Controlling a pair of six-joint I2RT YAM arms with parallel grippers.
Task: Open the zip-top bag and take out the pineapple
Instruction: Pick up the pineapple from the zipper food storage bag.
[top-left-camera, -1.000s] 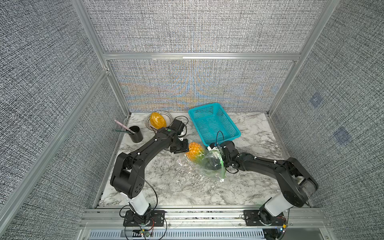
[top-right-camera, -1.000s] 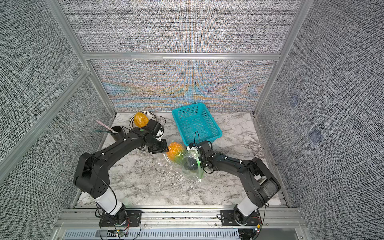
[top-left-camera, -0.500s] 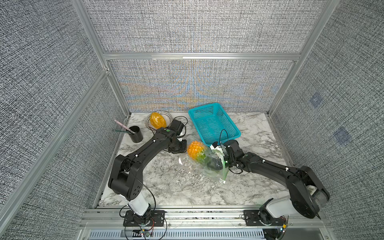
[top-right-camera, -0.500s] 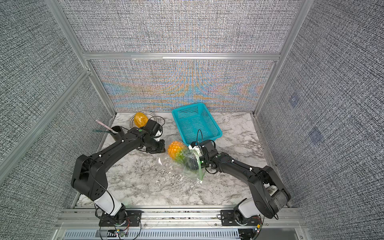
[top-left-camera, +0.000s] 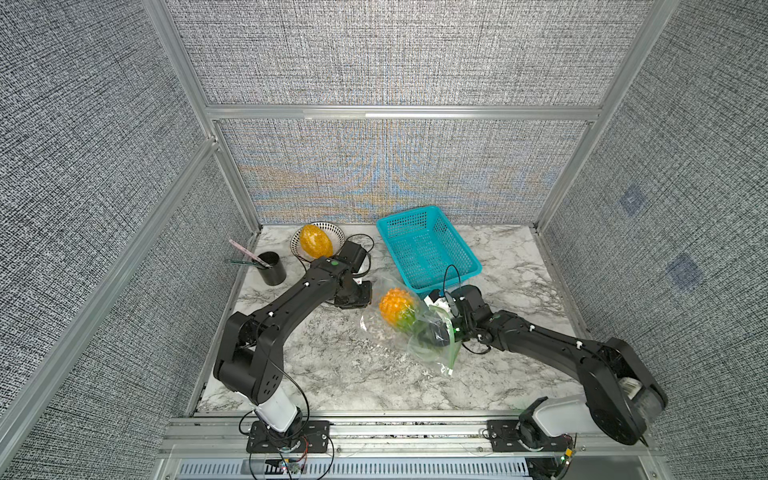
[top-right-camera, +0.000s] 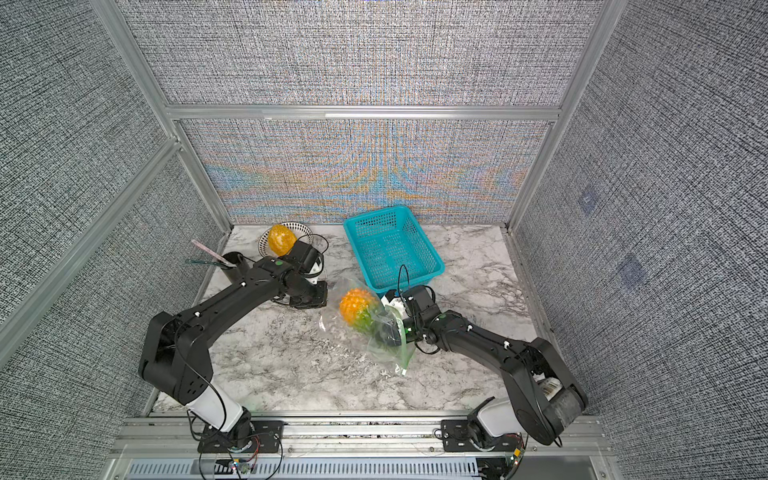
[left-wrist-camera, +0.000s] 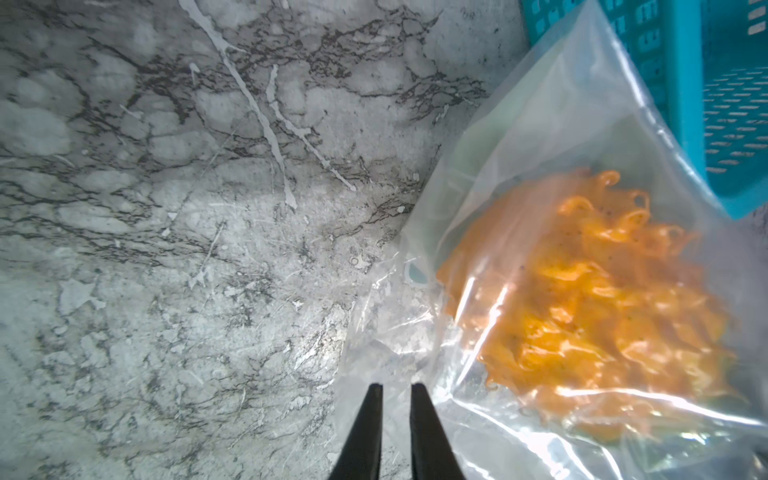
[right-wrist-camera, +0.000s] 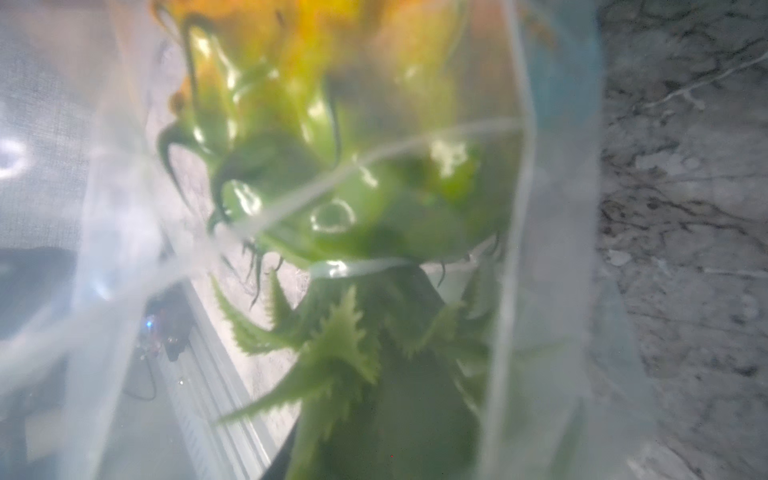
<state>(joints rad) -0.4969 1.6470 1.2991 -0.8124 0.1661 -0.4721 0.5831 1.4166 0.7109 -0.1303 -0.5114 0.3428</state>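
Fingers (left-wrist-camera: 374, 428) of your left gripper (left-wrist-camera: 395, 388) show in the left wrist view as two black tips with only a slim slit between them. A loose corner of the zip-top bag (left-wrist-camera: 540, 104) lies right at those tips, but you cannot tell whether the film is pinched. The pineapple (left-wrist-camera: 582, 299) sits inside the bag, its orange body against the film. The bag's far edge overlaps the teal basket (left-wrist-camera: 681, 83). Bare marble table (left-wrist-camera: 166, 208) fills the rest.

In the right wrist view, blurred film wraps the lens. You see the pineapple's (right-wrist-camera: 345, 332) spiky green crown close up inside the bag (right-wrist-camera: 540, 291). Your right gripper's fingers are not clear here, so you cannot tell if they are spread or clamped.

In both top views the bag (top-left-camera: 432, 359) (top-right-camera: 386, 353) lies mid-table, touching the basket's (top-left-camera: 407, 224) (top-right-camera: 382, 220) near corner. The pineapple (top-left-camera: 395, 307) (top-right-camera: 353, 307) points its body toward the left gripper (top-left-camera: 353, 296), which is just beside the bag's edge. Its crown points toward the right gripper (top-left-camera: 434, 332), whose dark tip sits at the bag's mouth by the green zip strip (top-left-camera: 451, 349). You have open marble (top-left-camera: 332, 365) from the bag to the front rail. The bowl (top-left-camera: 336, 230) with the orange oval fruit (top-left-camera: 316, 241) and the black cup (top-left-camera: 272, 269) stand close together, back left.
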